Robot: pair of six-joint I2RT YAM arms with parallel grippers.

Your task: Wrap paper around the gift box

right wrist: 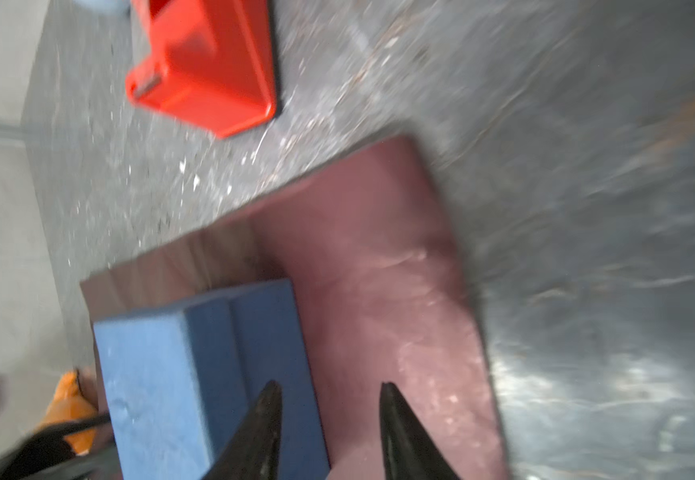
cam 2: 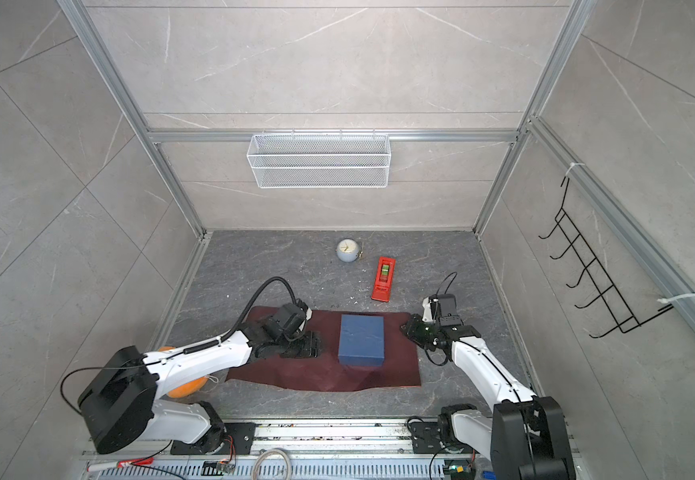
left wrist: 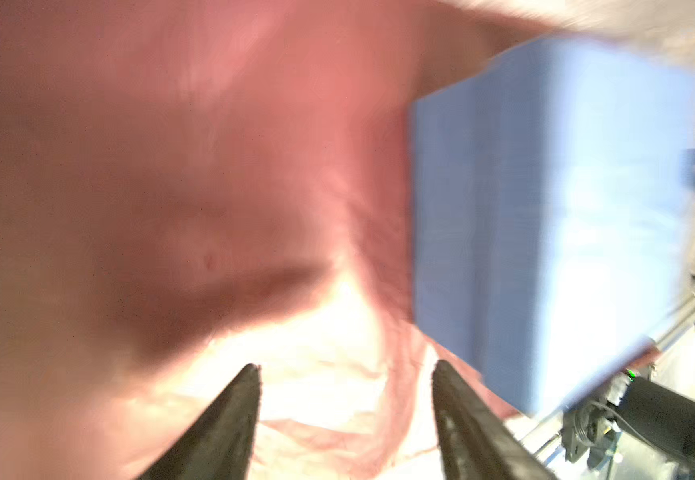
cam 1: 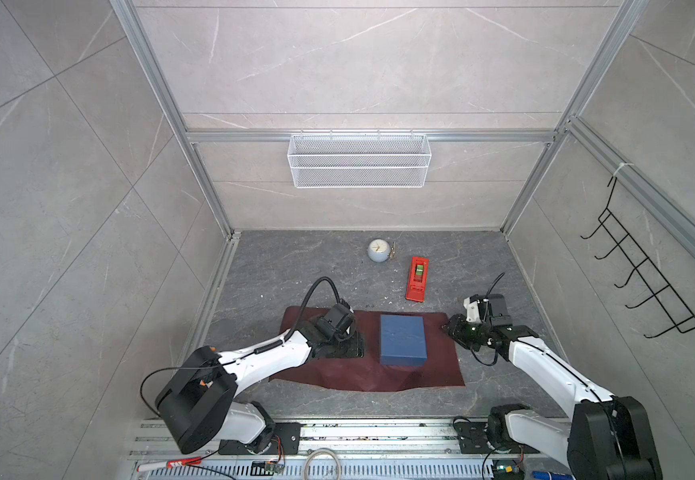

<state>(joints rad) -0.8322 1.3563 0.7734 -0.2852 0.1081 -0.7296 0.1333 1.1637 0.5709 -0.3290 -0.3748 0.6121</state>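
The navy-blue gift box (cam 1: 402,345) (cam 2: 361,345) lies flat on the right half of the dark maroon paper (cam 1: 337,376) (cam 2: 296,374), which is spread on the grey table. My left gripper (cam 1: 358,347) (left wrist: 346,365) hovers low over the paper just left of the box, open with nothing between its fingers. In the left wrist view the box (left wrist: 545,249) stands beside the blurred paper (left wrist: 213,166). My right gripper (cam 1: 447,327) (right wrist: 329,385) is at the paper's right edge, open and empty. The right wrist view shows the box (right wrist: 163,374) and the paper (right wrist: 379,270).
A red tape dispenser (cam 1: 417,278) (right wrist: 208,66) and a small round clock (cam 1: 379,250) lie behind the paper. A white wire basket (cam 1: 358,160) hangs on the back wall and a black hook rack (cam 1: 645,270) on the right wall. An orange object (cam 2: 184,388) sits under the left arm.
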